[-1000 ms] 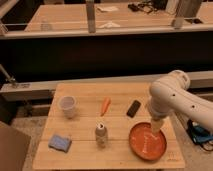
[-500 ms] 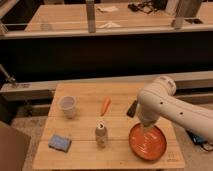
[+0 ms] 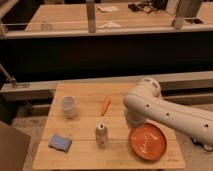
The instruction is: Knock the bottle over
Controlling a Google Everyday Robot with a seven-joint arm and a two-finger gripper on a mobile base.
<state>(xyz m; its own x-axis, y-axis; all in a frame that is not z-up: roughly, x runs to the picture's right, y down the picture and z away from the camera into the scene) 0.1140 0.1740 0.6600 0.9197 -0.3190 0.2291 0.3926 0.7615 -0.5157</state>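
Mid wooden desk [image 3: 85, 95], small greyish-tan bottle [image 3: 101, 136] stood upright: likely light, tippy; push near neck; gripper [image 3: 133, 121] hung near it, openness unclear.

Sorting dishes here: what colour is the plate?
The plate is orange-red, camera view; the pincer hangs at its far rim, behind the arm.

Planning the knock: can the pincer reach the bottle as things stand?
Probably yes. The pincer, mostly hidden under the arm, sits right of the bottle in the picture, with bare table between; the carrot and plate lie off that path.
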